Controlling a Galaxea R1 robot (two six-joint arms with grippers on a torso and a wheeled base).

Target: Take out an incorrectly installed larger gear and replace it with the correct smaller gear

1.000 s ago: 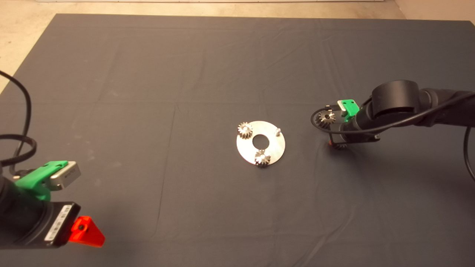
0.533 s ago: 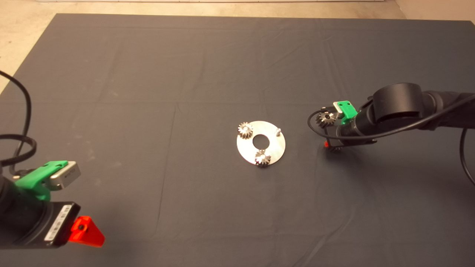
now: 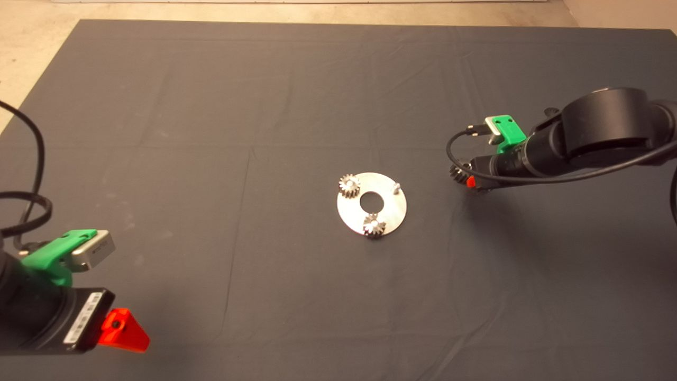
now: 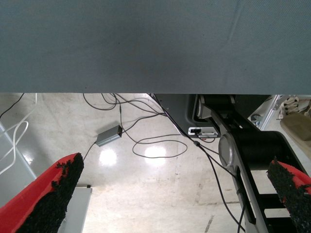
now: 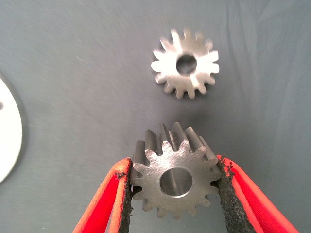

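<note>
My right gripper [image 5: 174, 167] is shut on the smaller gear [image 5: 175, 182], its black pads pressing the teeth on both sides, and holds it above the mat. In the head view this gripper [image 3: 470, 182] is to the right of the round metal plate [image 3: 389, 214], and the arm hides the held gear. The larger gear [image 5: 185, 63] lies flat on the mat just beyond the held one; in the head view the larger gear [image 3: 458, 171] peeks out beside the red fingertip. Two small gears sit on the plate, and one peg [image 3: 395, 186] is bare.
My left gripper [image 3: 124, 330] waits open at the mat's lower left edge. Its wrist view shows the left gripper [image 4: 177, 170] over the floor, with cables and a robot base past the mat's edge. The plate's rim [image 5: 7, 131] shows in the right wrist view.
My right gripper has risen from the mat with the gear between its fingers and moved toward the far side. It now partly covers the gear lying on the mat.
</note>
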